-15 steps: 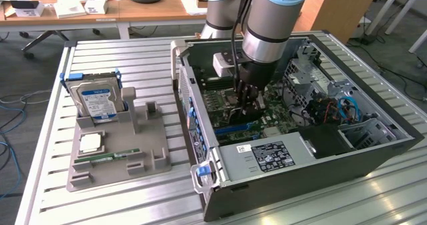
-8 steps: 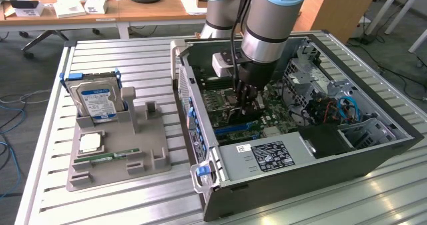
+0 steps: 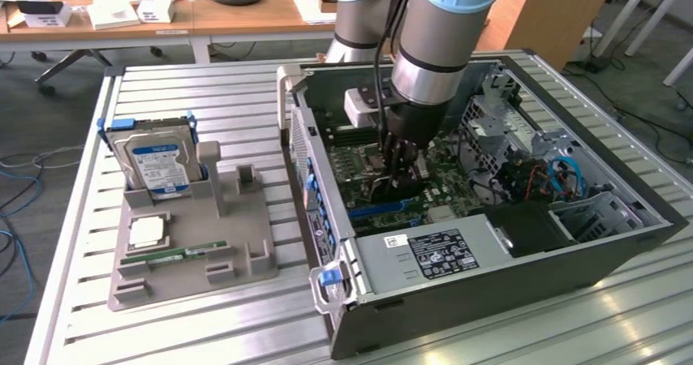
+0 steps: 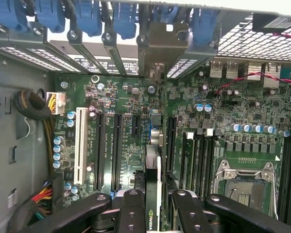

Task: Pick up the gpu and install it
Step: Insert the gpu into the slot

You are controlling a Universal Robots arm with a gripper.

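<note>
Your open computer case lies on the desk, with the arm reaching down inside. Over the motherboard, your gripper is clamped narrow on the gpu, held edge-on close above the board. I'd call this the install step, with the card not yet seated. Seating calls for its edge square over the blue slot and a straight press.
</note>
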